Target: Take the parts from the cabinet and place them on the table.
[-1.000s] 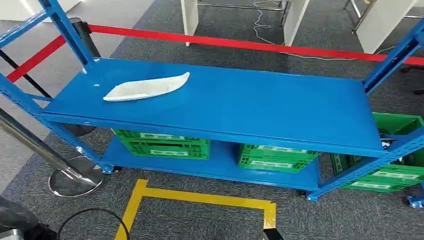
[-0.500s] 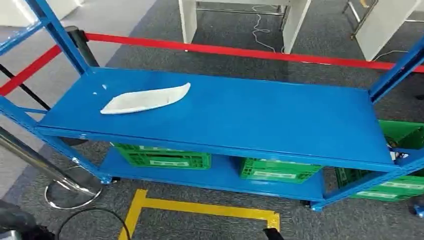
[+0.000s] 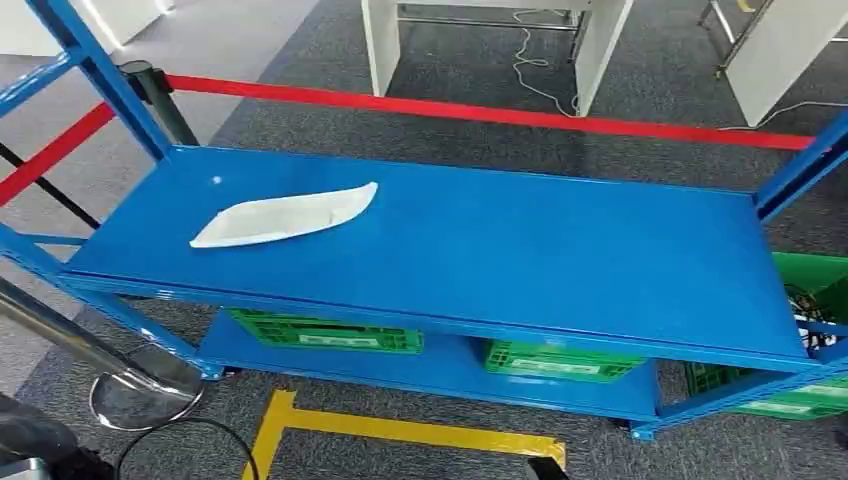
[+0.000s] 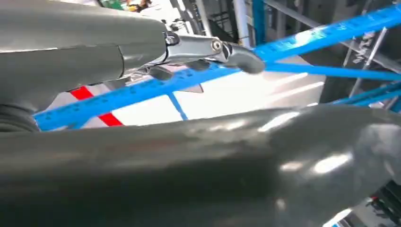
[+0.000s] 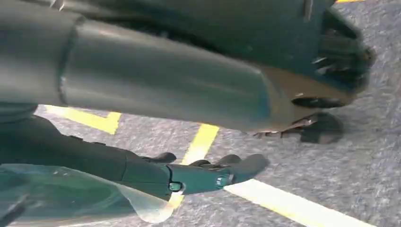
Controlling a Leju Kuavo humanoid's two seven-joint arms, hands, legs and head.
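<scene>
A flat white part [image 3: 285, 215], long and pointed at both ends, lies on the left half of the top shelf of the blue cabinet [image 3: 560, 250]. My left hand [image 4: 208, 49] hangs beside a blue frame post, fingers stretched out and holding nothing. My right hand [image 5: 208, 175] hangs over the grey carpet and yellow floor tape, its dark fingers straight and empty. A translucent film [image 5: 71, 198] shows beside that hand; what it is cannot be told.
Green crates [image 3: 325, 332] [image 3: 565, 362] stand on the lower shelf, and another green crate [image 3: 815, 285] is at the right. Red barrier tape [image 3: 480, 112] runs behind the cabinet. A chrome stanchion base [image 3: 140, 395] stands at the left. Yellow tape [image 3: 400, 430] marks the floor in front.
The whole picture has shifted: the camera has moved closer and the cabinet sits lower in the frame. The white part lies at the same spot on the shelf.
</scene>
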